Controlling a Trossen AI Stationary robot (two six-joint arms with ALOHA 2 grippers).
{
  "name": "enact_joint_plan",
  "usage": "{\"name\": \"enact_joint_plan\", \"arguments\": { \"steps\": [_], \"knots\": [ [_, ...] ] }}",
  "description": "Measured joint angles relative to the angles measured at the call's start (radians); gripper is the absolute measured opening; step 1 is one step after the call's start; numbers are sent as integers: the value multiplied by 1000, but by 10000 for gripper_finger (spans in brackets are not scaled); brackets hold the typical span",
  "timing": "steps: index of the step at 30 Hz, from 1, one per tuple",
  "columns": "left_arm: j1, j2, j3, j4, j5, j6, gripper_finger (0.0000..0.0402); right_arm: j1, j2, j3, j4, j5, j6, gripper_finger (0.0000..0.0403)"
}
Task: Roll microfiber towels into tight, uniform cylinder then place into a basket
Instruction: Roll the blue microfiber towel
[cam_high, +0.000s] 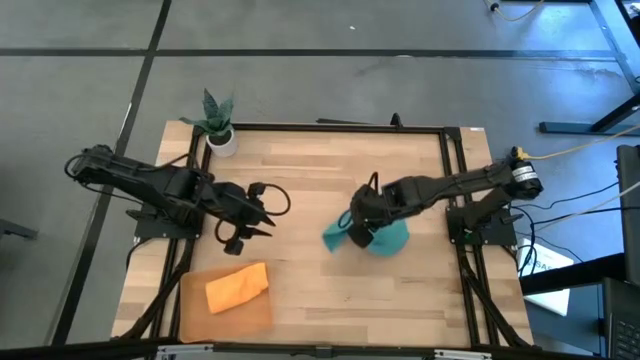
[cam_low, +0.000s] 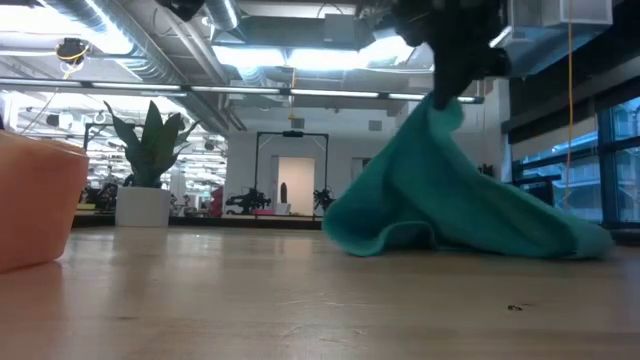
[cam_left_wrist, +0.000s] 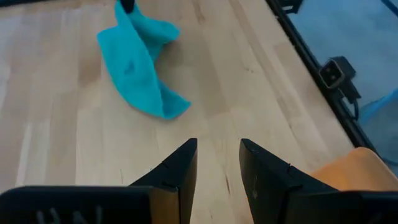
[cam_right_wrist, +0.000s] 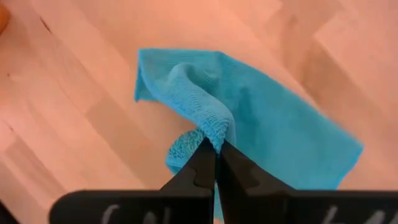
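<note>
Right gripper (cam_right_wrist: 216, 144) sits over the table's middle-right, fingers pinched tight on a raised fold of the teal towel (cam_high: 385, 238). The fold is lifted; the towel's remaining cloth drapes down and spreads on the wooden table (cam_high: 330, 170), forming a tent shape in the low view. Left gripper (cam_left_wrist: 217, 163) hovers above the table left of centre, jaws parted with a clear gap and nothing between them, pointing toward the teal towel, well apart from it. The orange towel (cam_high: 238, 286) lies rolled up in the basket (cam_high: 192, 310) at the table's front-left corner. A potted plant (cam_high: 219, 122) stands at the back-left corner.
</note>
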Motion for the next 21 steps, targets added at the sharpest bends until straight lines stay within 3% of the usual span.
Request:
{"name": "enact_joint_plan", "arguments": {
  "steps": [9, 17, 21],
  "knots": [
    [20, 140, 0, 119, -208, -140, 110, -89, 0, 1, 43, -8, -220, 6],
    [74, 386, 0, 413, -226, -122, 110, -122, 0, 1, 48, -10, -361, 6],
    [104, 490, 0, 483, -231, -141, 110, -122, 0, 1, 46, -21, -377, 6]
  ]
}}
